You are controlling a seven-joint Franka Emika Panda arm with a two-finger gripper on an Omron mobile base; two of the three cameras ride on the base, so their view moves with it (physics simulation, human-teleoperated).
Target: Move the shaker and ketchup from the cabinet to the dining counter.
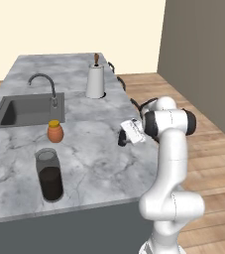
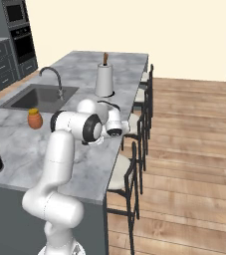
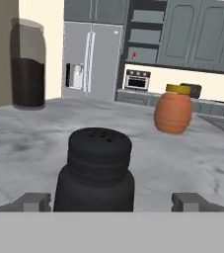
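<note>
Shaker point(image 3: 94, 170) stands upright on the dining counter point(image 1: 99, 158), black, ribbed, with a perforated top; no label or writing readable on it. Gripper point(image 3: 111, 201) is released: in the hand view both fingertips point(image 3: 33, 201) stand wide on either side of the shaker with clear marble showing between them and it, not touching. From the left base view the gripper point(image 1: 126, 135) sits low near the counter's right edge, and the shaker itself is mostly masked by the hand, only a dark bit showing at point(image 1: 122, 140). In the right base view the arm's own links cover the spot, so the shaker can't be made out. Orange jar with yellow lid point(image 1: 55, 131) stands just in front of the sink point(image 1: 25, 110); no text on it. Tall glass canister point(image 1: 49, 174) with dark contents sits near the front edge, unlabelled. White paper towel holder point(image 1: 95, 79) stands further back. Ketchup point(image 3: 134, 55) is a tiny red speck on a shelf of the far cabinet point(image 3: 182, 32), too small to read or to confirm more. Fridge point(image 3: 91, 62) and wall oven point(image 3: 137, 80) in the background are blurred, no brand legible. Stools point(image 2: 134, 164) along the counter's right side are partly cut off.
</note>
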